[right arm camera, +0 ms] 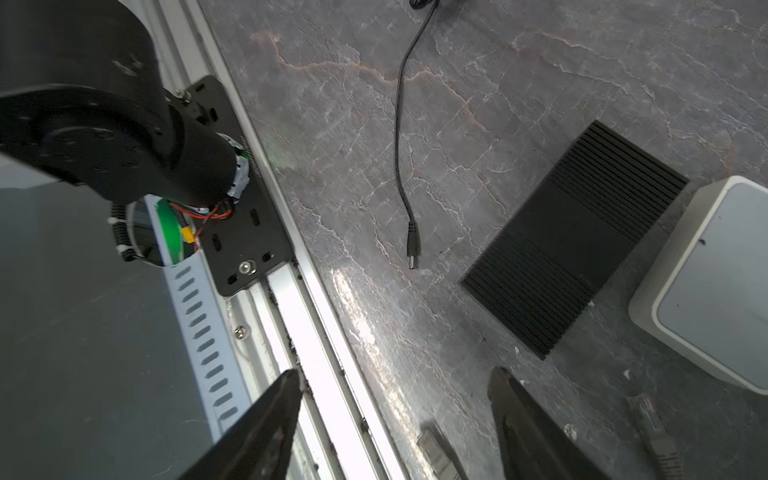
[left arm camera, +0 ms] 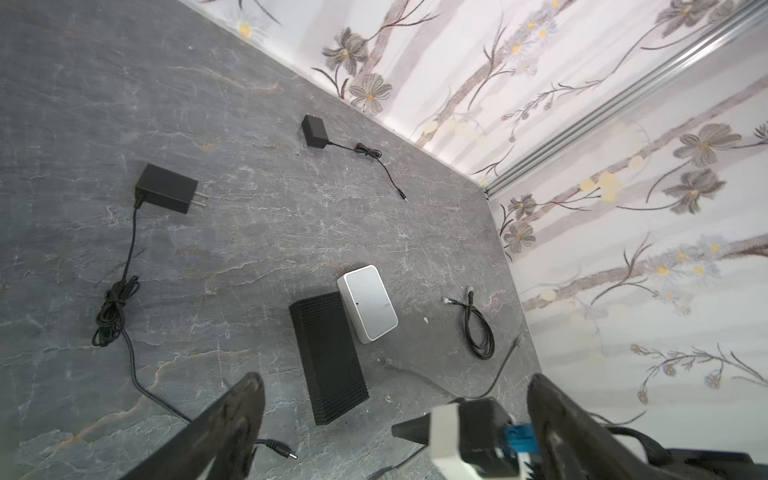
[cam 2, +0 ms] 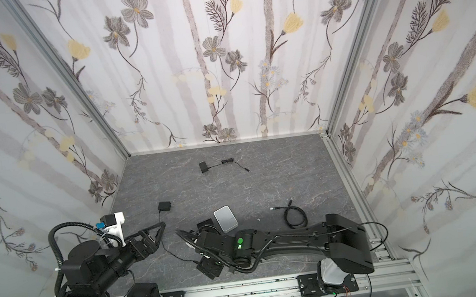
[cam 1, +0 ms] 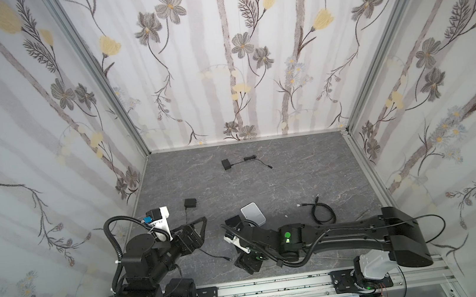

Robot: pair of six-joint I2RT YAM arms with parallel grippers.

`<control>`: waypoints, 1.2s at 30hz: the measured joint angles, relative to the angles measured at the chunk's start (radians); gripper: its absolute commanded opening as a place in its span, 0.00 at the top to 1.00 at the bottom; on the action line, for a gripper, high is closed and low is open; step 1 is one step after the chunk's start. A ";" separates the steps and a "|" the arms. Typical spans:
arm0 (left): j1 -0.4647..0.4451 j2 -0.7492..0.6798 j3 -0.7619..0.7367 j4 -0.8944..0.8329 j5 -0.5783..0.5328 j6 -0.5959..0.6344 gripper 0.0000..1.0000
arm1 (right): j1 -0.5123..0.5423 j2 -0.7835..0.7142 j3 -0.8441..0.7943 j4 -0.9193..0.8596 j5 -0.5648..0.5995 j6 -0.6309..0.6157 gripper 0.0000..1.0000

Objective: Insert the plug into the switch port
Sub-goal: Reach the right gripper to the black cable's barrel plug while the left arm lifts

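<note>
Illumination is bright, even and diffuse from overhead: the patterned walls [cam 1: 220,65] read near-white, and shadows on the grey tabletop [cam 1: 265,176] are soft and lie close under the arms. Glare noted in the right wrist view, where the aluminium rail [right arm camera: 307,332] washes out to white and a paler sheen lies on the tabletop beside it. Both top views bow the straight frame posts [cam 1: 98,74] toward the edges. In the wrist views the fingers [left arm camera: 232,419] of the left gripper [left arm camera: 395,380] and right gripper [right arm camera: 395,371] are out of focus, while the tabletop beyond is sharp.
</note>
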 measured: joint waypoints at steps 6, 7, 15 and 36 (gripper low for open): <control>0.000 -0.096 -0.031 -0.013 -0.050 0.024 0.00 | 0.013 0.232 0.200 -0.132 -0.013 -0.071 0.43; 0.000 -0.100 -0.031 -0.014 -0.055 0.024 0.00 | 0.013 0.254 0.217 -0.147 -0.021 -0.077 0.45; 0.000 -0.121 -0.031 -0.028 -0.123 0.031 0.00 | -0.004 0.405 0.320 -0.204 -0.069 -0.098 0.56; 0.013 -0.174 -0.044 -0.037 -0.246 0.017 0.00 | -0.047 0.501 0.389 -0.211 -0.069 -0.100 0.93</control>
